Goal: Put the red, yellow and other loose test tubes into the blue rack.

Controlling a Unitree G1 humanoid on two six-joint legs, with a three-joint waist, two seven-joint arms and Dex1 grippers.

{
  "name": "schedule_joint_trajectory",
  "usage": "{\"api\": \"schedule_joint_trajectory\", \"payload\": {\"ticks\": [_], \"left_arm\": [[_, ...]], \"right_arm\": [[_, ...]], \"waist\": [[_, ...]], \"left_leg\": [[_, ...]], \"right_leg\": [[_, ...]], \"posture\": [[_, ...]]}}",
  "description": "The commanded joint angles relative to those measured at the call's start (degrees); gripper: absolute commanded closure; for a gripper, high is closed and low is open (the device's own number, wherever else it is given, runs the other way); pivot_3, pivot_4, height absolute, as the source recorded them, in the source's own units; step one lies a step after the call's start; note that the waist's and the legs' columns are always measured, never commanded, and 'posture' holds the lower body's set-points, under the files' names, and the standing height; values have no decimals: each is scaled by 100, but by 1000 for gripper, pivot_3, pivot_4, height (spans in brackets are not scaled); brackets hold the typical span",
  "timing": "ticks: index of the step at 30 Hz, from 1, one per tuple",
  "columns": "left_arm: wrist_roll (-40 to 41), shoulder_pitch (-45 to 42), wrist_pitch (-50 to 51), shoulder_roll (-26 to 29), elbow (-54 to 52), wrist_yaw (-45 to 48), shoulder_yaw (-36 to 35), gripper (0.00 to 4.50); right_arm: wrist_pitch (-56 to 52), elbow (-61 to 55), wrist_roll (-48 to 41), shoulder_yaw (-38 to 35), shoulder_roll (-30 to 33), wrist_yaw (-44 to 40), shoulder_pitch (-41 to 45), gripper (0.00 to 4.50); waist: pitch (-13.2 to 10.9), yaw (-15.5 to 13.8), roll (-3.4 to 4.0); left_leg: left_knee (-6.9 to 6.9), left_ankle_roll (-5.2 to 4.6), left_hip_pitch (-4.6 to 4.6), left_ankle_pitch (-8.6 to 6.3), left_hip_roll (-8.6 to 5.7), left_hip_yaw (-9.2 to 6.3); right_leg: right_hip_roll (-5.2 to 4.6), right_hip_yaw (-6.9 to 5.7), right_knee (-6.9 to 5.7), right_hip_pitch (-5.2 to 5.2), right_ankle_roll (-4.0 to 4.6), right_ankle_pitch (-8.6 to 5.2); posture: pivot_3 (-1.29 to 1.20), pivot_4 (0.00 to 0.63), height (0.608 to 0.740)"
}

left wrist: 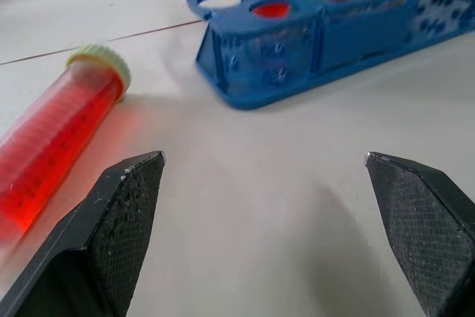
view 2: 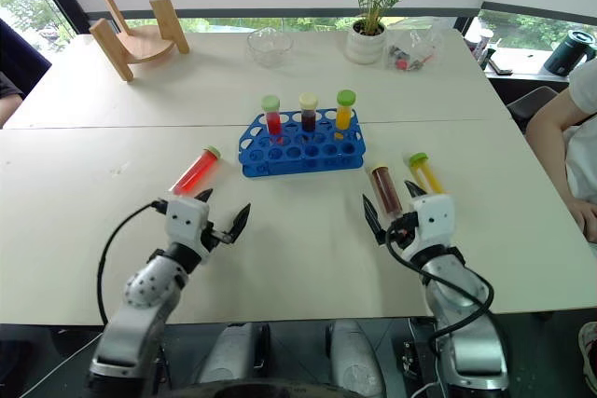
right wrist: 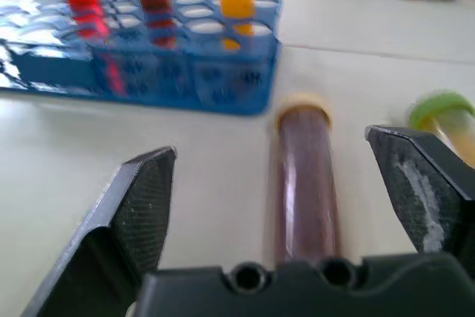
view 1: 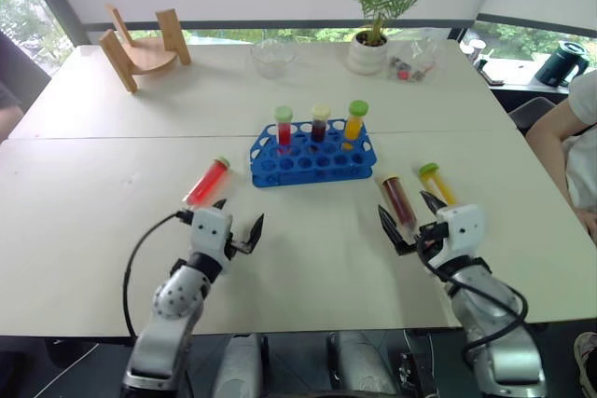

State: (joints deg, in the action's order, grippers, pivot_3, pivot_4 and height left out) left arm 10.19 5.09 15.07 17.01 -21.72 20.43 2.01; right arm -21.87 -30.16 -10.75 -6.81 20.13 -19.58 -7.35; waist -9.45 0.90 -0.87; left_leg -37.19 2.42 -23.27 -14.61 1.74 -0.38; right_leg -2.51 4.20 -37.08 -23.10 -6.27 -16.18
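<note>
Both end effectors are spread wide and empty: the left end effector [view 1: 239, 218] beside the red tube [view 1: 205, 183], the right end effector [view 1: 409, 217] straddling the dark tube [view 1: 397, 200]. Lower the right squarely over mid-barrel, clear of the yellow tube [view 1: 437, 184] at its 3 o'clock. Then carry it upright to the blue rack [view 1: 313, 160] at 11 o'clock.

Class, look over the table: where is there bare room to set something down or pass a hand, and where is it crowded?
Bare: the table left of the blue rack, and the strip between the left tool and right tool. Crowded: the right tool's side, where the dark tube and yellow tube lie close together; the red tube lies by the left tool.
</note>
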Motion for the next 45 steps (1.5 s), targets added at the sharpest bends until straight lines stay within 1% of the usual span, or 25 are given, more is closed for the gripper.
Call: {"api": "schedule_joint_trajectory", "payload": {"ticks": [1, 3, 5, 7, 8, 10, 11, 13, 14, 15, 18, 23, 27, 30, 35, 36, 38, 41, 44, 45], "left_arm": [[1423, -546, 1066, 849, -755, 1135, -548, 55], [2111, -861, 1601, 1421, -906, 1690, -803, 55], [2752, -1328, 2062, 2192, -830, 2448, -1081, 55], [3170, -1732, 2305, 2909, -614, 3260, -1229, 55], [3242, -1880, 2334, 3155, -499, 3553, -1233, 55], [3337, -2138, 2379, 3493, -308, 3970, -1173, 55], [3375, -2228, 2409, 3579, -248, 4090, -1141, 55], [3324, -2403, 2365, 3711, -125, 4327, -1038, 55], [3276, -2476, 2333, 3736, -72, 4404, -989, 55], [3247, -2577, 2291, 3756, -9, 4494, -955, 55], [3225, -2764, 2253, 3756, 113, 4631, -934, 55], [3172, -2864, 2228, 3714, 106, 4637, -948, 55], [3165, -2773, 2219, 3695, -68, 4515, -1023, 55], [3210, -2695, 2260, 3692, -183, 4400, -1107, 0], [3215, -2616, 2264, 3698, -282, 4286, -1168, 0], [3214, -2602, 2269, 3696, -287, 4253, -1184, 0], [3200, -2561, 2259, 3717, -285, 4225, -1208, 0], [3219, -2453, 2281, 3757, -315, 4196, -1293, 0], [3235, -2337, 2311, 3765, -369, 4083, -1427, 0], [3252, -2305, 2322, 3763, -385, 4058, -1469, 0]], "right_arm": [[-1878, -802, -898, -573, 638, -111, 840, 0], [-3068, -847, -1429, -904, 953, -47, 1532, 0], [-4539, -466, -1899, -1102, 1582, -248, 2633, 0], [-5974, 235, -2148, -849, 2424, -592, 3724, 0], [-6419, 624, -2212, -650, 2729, -739, 4157, 0], [-6876, 1486, -2235, -164, 3134, -924, 4881, 0], [-6987, 1843, -2235, 46, 3251, -980, 5132, 0], [-6928, 2423, -2060, 748, 3579, -1167, 5540, 0], [-6893, 2682, -1985, 1008, 3655, -1234, 5717, 0], [-6753, 3027, -1867, 1451, 3738, -1400, 5922, 0], [-6338, 3833, -1589, 2379, 3816, -1895, 6328, 0], [-5479, 5000, -965, 3343, 3642, -2615, 6722, 0], [-4786, 5864, -401, 3805, 3358, -3070, 6833, 0], [-4370, 6383, -75, 3944, 3094, -3366, 6888, 843], [-4040, 6876, 375, 3930, 2815, -3659, 6942, 3333], [-4005, 6939, 444, 3894, 2786, -3691, 6964, 3664], [-3988, 6891, 543, 3731, 2819, -3732, 7059, 3695], [-4177, 6355, 496, 3317, 2983, -3710, 7178, 3695], [-4150, 4745, 257, 2386, 3203, -3399, 6810, 3695], [-4014, 4226, 138, 1966, 3148, -3216, 6603, 3695]], "waist": [[-2, 10, 0], [-6, 26, -3], [-21, 35, 1], [-41, 29, 9], [-42, 24, 8], [-42, 10, 7], [-42, 7, 5], [-43, 16, 3], [-45, 19, 2], [-46, 23, 2], [-57, 33, 3], [-66, 41, 8], [-68, 46, 6], [-70, 45, 8], [-72, 69, 3], [-72, 85, 1], [-72, 131, 2], [-83, 158, 14], [-99, 160, 29], [-101, 160, 30]], "left_leg": [[0, 0, -1, 0, 1, 0], [-2, 0, 0, 0, 5, 1], [0, 0, 2, 0, 4, 0], [3, -1, -5, 1, 3, 2], [1, -1, -6, 1, 3, 4], [13, -9, -10, -4, 3, 5], [15, -19, -10, -10, 2, 6], [20, -38, -16, -22, 3, 9], [21, -44, -21, -25, 2, 14], [21, -47, -28, -27, 1, 15], [20, -54, -42, -31, 2, 19], [13, -54, -50, -31, 2, 22], [8, -54, -49, -30, 3, 20], [7, -53, -50, -30, 2, 21], [5, -51, -45, -29, 4, 18], [4, -51, -41, -29, 4, 17], [4, -50, -26, -28, 4, 16], [4, -49, -23, -28, 3, 17], [11, -49, -26, -28, 4, 11], [12, -49, -32, -28, 5, 11]], "right_leg": [[0, 0, -1, -2, 0, 0], [1, -1, -4, -3, 2, 1], [2, -2, -2, -2, 4, 2], [2, -2, 2, -15, 7, 3], [-2, -2, 1, -19, 12, 0], [-4, -8, 11, -22, 20, -5], [-5, -8, 12, -23, 22, -7], [-5, -10, 20, -25, 26, -12], [-6, -8, 20, -30, 22, -15], [-5, -8, 20, -38, 18, -15], [-3, -7, 18, -55, -5, -8], [-2, -6, 8, -66, -10, -5], [0, -6, 2, -65, -11, -5], [-1, -6, 0, -66, -12, -4], [1, -7, -6, -61, -12, -3], [2, -8, -7, -57, -12, -3], [2, -8, -6, -40, -12, -4], [0, -7, -7, -38, -12, -3], [2, -8, -12, -47, -12, -3], [2, -7, -16, -55, -13, -4]], "posture": [[0, 150, 740], [0, 150, 740], [0, 150, 740], [0, 150, 740], [0, 150, 740], [0, 150, 740], [0, 150, 740], [0, 150, 740], [0, 150, 740], [0, 150, 740], [0, 150, 740], [0, 150, 740], [0, 150, 740], [0, 150, 740], [0, 150, 740], [0, 150, 740], [0, 150, 740], [0, 150, 740], [0, 150, 740], [0, 150, 740]]}}
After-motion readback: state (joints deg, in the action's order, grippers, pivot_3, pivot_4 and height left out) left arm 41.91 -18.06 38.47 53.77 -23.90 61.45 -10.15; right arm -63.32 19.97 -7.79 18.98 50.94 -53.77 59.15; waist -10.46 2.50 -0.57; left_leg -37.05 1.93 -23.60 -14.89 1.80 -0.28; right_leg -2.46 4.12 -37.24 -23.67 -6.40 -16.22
